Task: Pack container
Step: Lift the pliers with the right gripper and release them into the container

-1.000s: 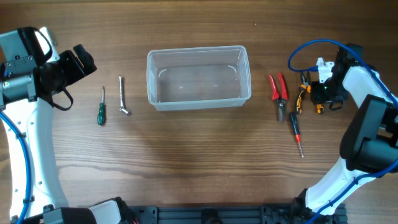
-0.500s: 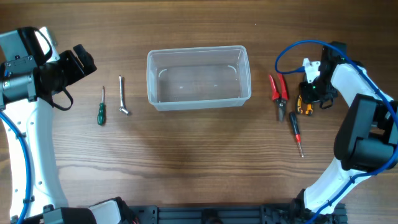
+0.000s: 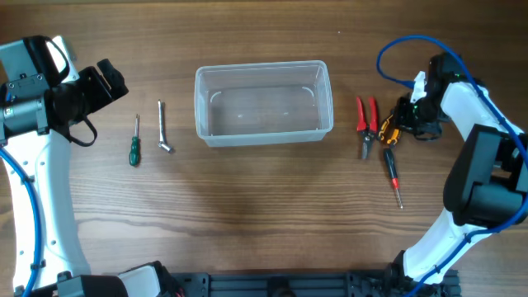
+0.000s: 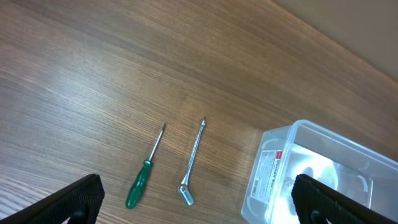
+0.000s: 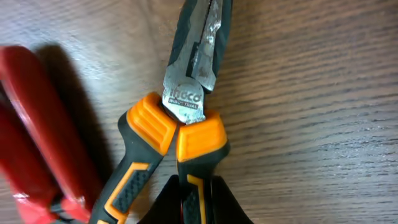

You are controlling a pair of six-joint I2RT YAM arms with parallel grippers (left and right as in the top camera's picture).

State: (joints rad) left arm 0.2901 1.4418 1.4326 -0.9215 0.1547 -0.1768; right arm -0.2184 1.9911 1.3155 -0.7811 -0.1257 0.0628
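The clear plastic container (image 3: 200,107) stands empty at the table's middle; its corner also shows in the left wrist view (image 4: 273,171). My right gripper (image 3: 400,124) is shut on one handle of the orange-and-black pliers (image 3: 388,133), right of the container. In the right wrist view the fingertips (image 5: 165,202) flank that handle of the pliers (image 5: 183,127), and the gripper (image 5: 196,205) sits at the bottom edge. My left gripper (image 3: 111,82) is open and empty, above and left of a green screwdriver (image 3: 134,150) and a silver wrench (image 3: 163,128).
Red pliers (image 3: 368,120) lie just left of the orange pliers, close beside them in the right wrist view (image 5: 37,130). A red-and-black screwdriver (image 3: 393,175) lies below them. In the left wrist view lie the green screwdriver (image 4: 140,185) and the wrench (image 4: 191,168).
My right gripper has come in from the right, closed on the orange pliers and shifted them left toward the red pliers. The left arm has not moved.
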